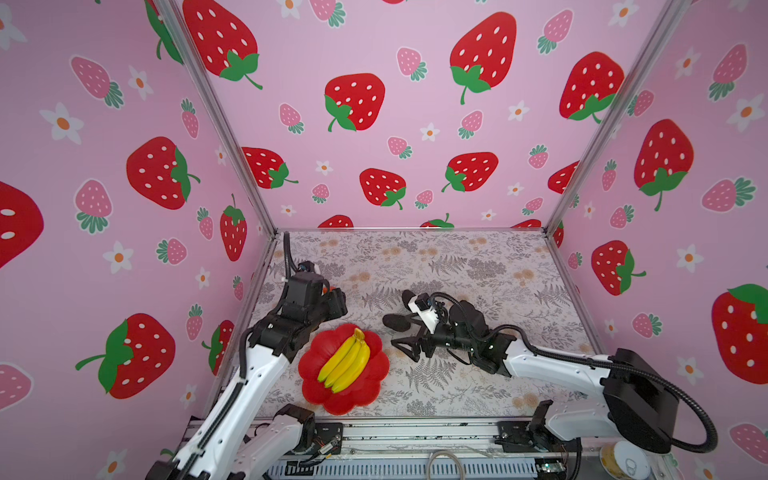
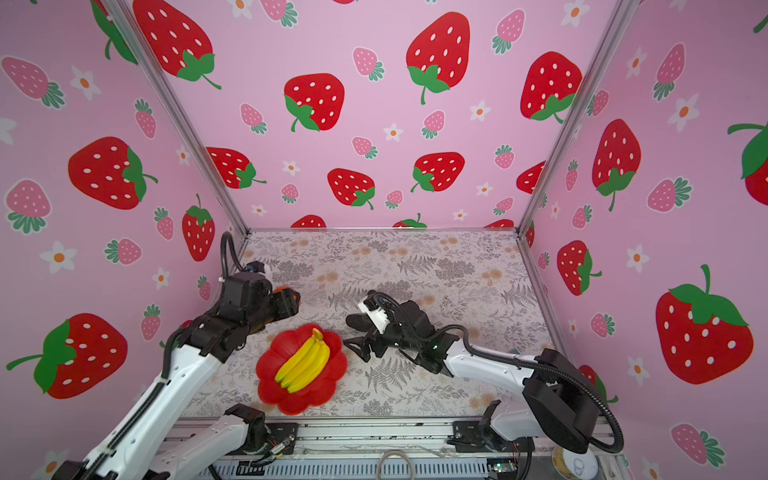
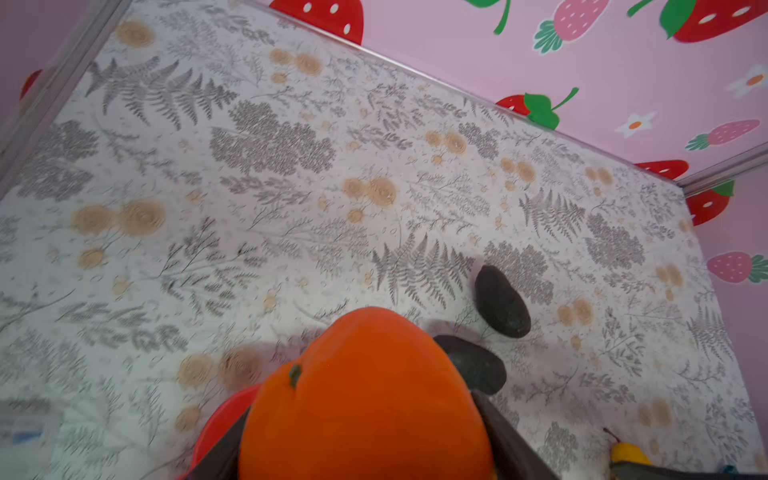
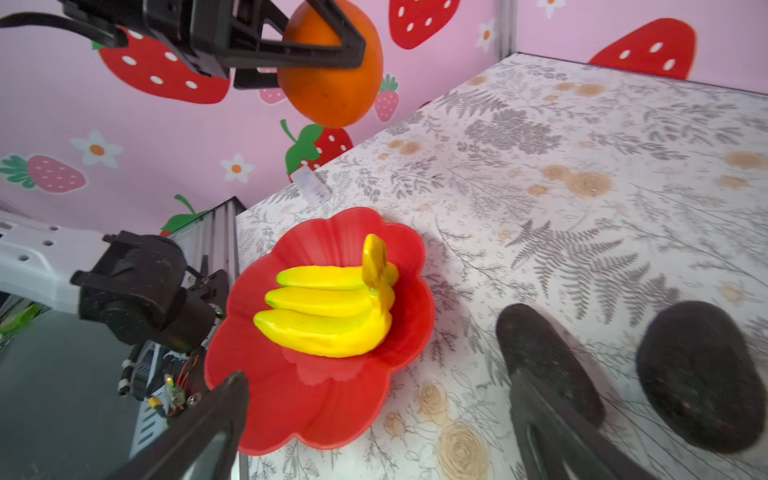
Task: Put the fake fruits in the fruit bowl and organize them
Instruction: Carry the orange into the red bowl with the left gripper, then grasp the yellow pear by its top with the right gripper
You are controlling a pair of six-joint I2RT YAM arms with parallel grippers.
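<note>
My left gripper [image 1: 337, 301] is shut on the round orange [image 4: 332, 79] and holds it in the air, behind and to the left of the fruit bowl. That orange [image 3: 365, 395] fills the bottom of the left wrist view. The red flower-shaped fruit bowl [image 1: 318, 353] [image 2: 272, 388] holds the yellow banana bunch [image 1: 345, 362] [image 4: 328, 307]. Two dark avocados [image 4: 540, 353] [image 4: 698, 374] lie on the table to the right of the bowl. My right gripper [image 4: 380, 378] is open beside them, with nothing between its fingers. A yellow pear-shaped fruit [image 3: 628, 453] shows partly.
The table [image 1: 478, 266] has a grey fern-and-flower cover. Pink strawberry-print walls close it in on three sides. A metal rail [image 1: 415, 432] runs along its front edge. A small white-lidded can [image 1: 623, 459] stands off the table at the front right.
</note>
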